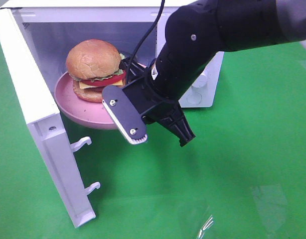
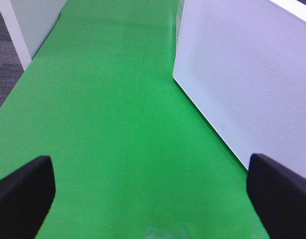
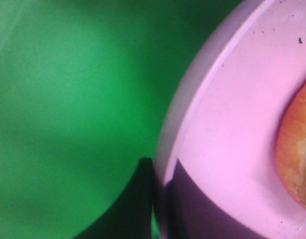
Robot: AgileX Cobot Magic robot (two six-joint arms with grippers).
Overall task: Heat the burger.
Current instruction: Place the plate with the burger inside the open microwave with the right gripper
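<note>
Right hand (image 1: pixel 127 122) clamped on pink plate (image 1: pixel 68 102) rim (burger (image 1: pixel 93 62) aboard), microwave door (image 1: pixel 38 124) open, left hand (image 2: pixel 153 194) wide, empty

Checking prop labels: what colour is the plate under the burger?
Pink plate, clearest in the right wrist view.

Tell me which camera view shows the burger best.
The exterior high view: nearly the whole burger shows there, with bun, lettuce, tomato and cheese, on the pink plate at the open microwave. The right wrist view catches only a blurred edge of its bun. The left wrist view shows none of it.
</note>
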